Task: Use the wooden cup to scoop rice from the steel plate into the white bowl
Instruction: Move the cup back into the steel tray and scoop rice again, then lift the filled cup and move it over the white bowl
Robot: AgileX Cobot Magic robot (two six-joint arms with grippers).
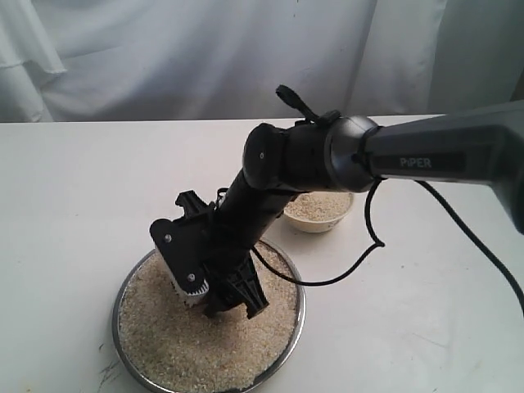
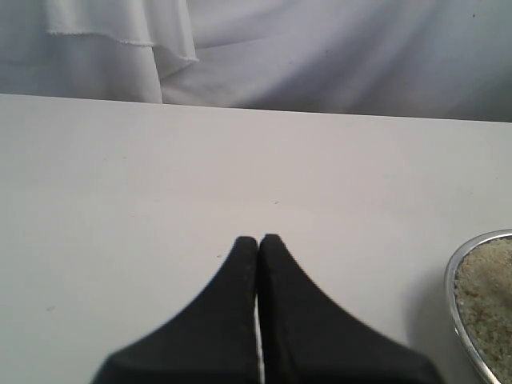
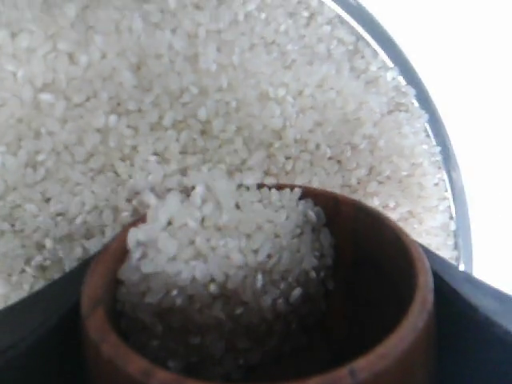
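The steel plate point(image 1: 300, 304) lies at the near middle of the table, covered with rice point(image 1: 176, 340). My right gripper point(image 1: 205, 288) reaches down into it and is shut on the wooden cup point(image 3: 388, 240). The cup tilts into the rice point(image 3: 200, 96), and grains point(image 3: 232, 240) fill part of its dark inside. The gripper's dark fingers point(image 3: 472, 308) press on both sides of the cup. In the exterior view the gripper hides the cup. The white bowl point(image 1: 321, 223) stands behind the plate with rice in it. My left gripper point(image 2: 258, 240) is shut and empty above bare table, beside the plate's rim point(image 2: 450, 280).
The right arm point(image 1: 278, 164) crosses above the table from the right, and its black cable point(image 1: 360, 254) hangs in a loop near the bowl. A white curtain point(image 1: 205, 49) hangs behind the white table point(image 1: 82, 180).
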